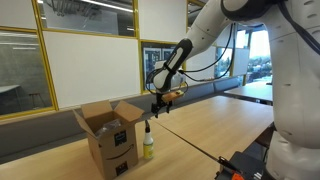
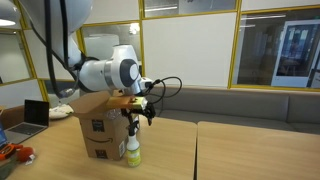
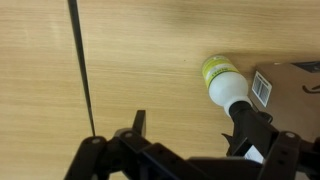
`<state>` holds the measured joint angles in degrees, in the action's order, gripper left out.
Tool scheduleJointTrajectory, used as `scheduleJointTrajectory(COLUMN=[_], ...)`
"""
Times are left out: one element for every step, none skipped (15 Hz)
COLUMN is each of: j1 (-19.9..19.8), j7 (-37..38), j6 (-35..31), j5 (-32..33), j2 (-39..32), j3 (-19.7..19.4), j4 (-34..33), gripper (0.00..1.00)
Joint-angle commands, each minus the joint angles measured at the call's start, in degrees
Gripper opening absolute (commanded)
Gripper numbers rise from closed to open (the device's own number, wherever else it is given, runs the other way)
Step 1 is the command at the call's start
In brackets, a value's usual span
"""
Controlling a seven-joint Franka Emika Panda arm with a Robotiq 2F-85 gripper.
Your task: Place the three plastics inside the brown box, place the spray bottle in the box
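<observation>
A brown cardboard box [image 1: 108, 135], printed with black markings and bearing a white label [image 3: 262, 87] barred in black, sits on a pale, honey-toned table [image 1: 205, 125] streaked with fine wood grain; at the box's three o'clock in an exterior view, a spray bottle [image 1: 148, 148] shows a yellow-green body, a whitish shoulder and a black nozzle; in the wrist view the same bottle reads lime and white; the gripper [image 1: 157, 109] is black, with an orange patch just above it, on a white arm [image 1: 215, 25] jointed in black; a thin black gap [image 3: 79, 65] crosses the wood; mustard-yellow frames [image 2: 237, 45] edge the glass; the bench [image 2: 240, 100] is grey.
</observation>
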<state>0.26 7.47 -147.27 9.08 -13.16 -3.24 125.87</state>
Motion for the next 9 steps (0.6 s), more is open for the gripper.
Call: scheduleJointTrajectory(j1=[-2.7,-3.23,-3.58,-3.88,-4.15,-4.35,-4.6,-4.79,-5.14], j7=[-4.1,-5.72,-7.16,-8.38,-9.55,-10.52,-11.6,-12.58,-13.78], j6=[-10.34,-11.81,-12.51,-13.09,-13.42,-13.92,-14.49,-15.22,-15.89], j5=[-8.45,-10.61,-12.14,-13.46,-14.64,-15.65,-16.81,-18.08,-19.69], j2=[1.52,1.24,1.11,1.13,1.08,1.03,0.93,0.54,0.19], j3=[1.61,2.16,2.52,2.86,3.31,3.75,4.3,5.03,5.91], j4=[5.97,6.34,6.13,6.01,5.58,5.22,5.03,4.83,4.72], gripper=[1.0,1.0,1.0,1.0,1.0,1.0,1.0,1.0,1.0])
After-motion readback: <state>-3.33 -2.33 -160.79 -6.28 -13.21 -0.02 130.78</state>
